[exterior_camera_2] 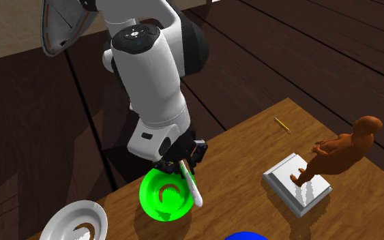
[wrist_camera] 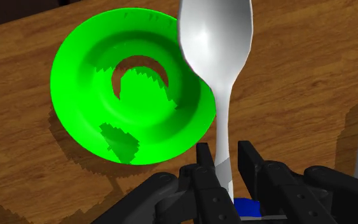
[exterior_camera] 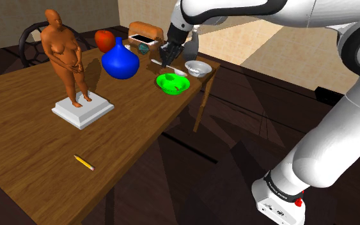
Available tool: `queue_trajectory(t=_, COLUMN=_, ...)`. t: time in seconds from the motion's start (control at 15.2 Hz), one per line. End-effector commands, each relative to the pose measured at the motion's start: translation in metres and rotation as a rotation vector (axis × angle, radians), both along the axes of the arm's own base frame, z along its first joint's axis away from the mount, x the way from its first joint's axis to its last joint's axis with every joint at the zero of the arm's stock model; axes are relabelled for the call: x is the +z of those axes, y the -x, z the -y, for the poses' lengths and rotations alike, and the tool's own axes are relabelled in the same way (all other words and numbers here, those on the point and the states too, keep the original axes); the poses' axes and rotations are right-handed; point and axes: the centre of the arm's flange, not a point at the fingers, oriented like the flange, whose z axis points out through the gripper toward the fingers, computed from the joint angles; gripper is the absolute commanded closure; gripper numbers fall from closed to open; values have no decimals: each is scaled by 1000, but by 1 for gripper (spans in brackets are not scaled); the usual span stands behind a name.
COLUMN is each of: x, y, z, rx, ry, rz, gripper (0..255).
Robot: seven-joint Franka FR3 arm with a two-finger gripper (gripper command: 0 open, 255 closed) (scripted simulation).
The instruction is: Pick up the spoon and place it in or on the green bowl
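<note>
The black gripper points down at the wooden table, its 2 fingers closed to a narrow gap and pinching the handle of a white spoon. The spoon runs straight out from the fingertips, hollow side facing the wrist camera. Its rounded end overlaps the near rim of the green bowl; whether it touches the rim cannot be told. In the second exterior view the gripper hangs just beside the green bowl, and the spoon slants down along the side of the bowl toward that view's right. In the shoulder view the gripper sits beside the green bowl, near the table's far corner.

A white bowl stands just beside the green bowl, nearer the table's end. A blue vase with a narrow neck stands near the green bowl, on the shoulder view's left. Behind the vase are a red-orange rounded object and a brown box-like object. Further along the table, an orange figurine of a standing person is upright on a flat white base. A yellow pencil lies alone, well apart from everything else. A dark chair stands behind the figurine. The floor is dark wood.
</note>
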Motion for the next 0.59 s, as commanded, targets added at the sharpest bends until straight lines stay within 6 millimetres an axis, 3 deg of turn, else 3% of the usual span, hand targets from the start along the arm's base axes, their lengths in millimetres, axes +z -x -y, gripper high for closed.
queue_trajectory(t=0.0, x=-1, y=-8, z=24, rx=2, ry=0, rz=0, gripper=255)
queue_trajectory(t=0.13, x=0, y=-15, z=52, rx=2, ry=0, rz=0, gripper=255)
queue_trajectory(t=0.53, x=-31, y=-15, z=52, rx=2, ry=0, rz=0, gripper=255)
